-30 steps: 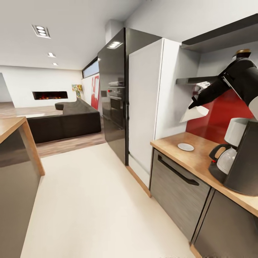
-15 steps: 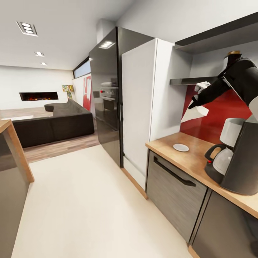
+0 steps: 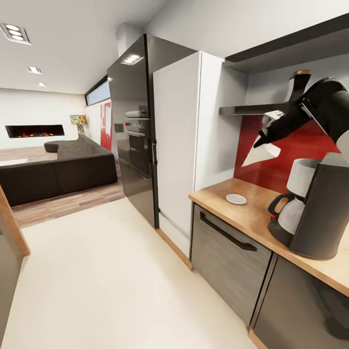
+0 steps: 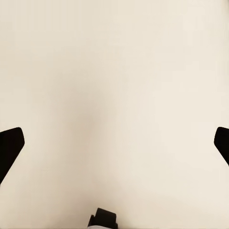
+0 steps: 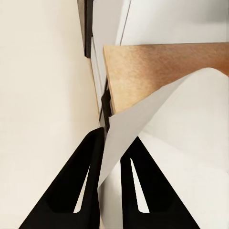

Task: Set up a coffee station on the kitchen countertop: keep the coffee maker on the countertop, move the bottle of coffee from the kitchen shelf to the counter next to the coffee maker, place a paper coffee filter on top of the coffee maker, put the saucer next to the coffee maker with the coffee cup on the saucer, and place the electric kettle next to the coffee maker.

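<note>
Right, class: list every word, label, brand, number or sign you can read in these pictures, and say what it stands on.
None can be read.
The bottle of coffee on the kitchen shelf: label too small and partly hidden.
The coffee maker: no lettering visible.
The oven: panel too blurred.
The wall pictures: no legible text.

The long light-brown wood-look countertop [image 3: 252, 215] runs along the right over grey drawer fronts. On it, far along, lies a small round white saucer [image 3: 236, 198]; nearer stands the tall dark grey coffee maker [image 3: 317, 215] with glass carafe.
</note>
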Available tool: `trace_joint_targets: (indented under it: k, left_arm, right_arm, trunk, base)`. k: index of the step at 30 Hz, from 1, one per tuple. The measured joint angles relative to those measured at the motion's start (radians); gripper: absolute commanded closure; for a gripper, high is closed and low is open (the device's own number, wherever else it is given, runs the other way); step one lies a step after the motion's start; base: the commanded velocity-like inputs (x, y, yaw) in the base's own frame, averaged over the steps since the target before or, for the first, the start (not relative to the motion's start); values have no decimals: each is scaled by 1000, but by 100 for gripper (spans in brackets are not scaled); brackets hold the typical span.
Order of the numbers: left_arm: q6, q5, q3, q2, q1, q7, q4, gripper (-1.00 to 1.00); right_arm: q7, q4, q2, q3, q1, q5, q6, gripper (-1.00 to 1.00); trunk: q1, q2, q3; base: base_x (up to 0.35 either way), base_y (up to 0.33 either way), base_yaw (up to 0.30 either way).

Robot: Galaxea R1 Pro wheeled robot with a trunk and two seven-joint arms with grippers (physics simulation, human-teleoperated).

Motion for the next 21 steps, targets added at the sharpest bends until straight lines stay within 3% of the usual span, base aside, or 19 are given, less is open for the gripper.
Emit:
trace_joint_targets:
  k: [7,21]
  left_arm:
    - [0,0,0,0,0,0,0,-100]
    - [0,0,0,0,0,0,0,-100]
  right_arm:
    - [33,-1,0,0,0,0,-1,100]
    - [37,-2,0,1,0,0,-1,100]
  trunk:
    - [0,0,0]
    - [0,0,0]
  base:
    - [37,22,-42]
    - [14,13,-205]
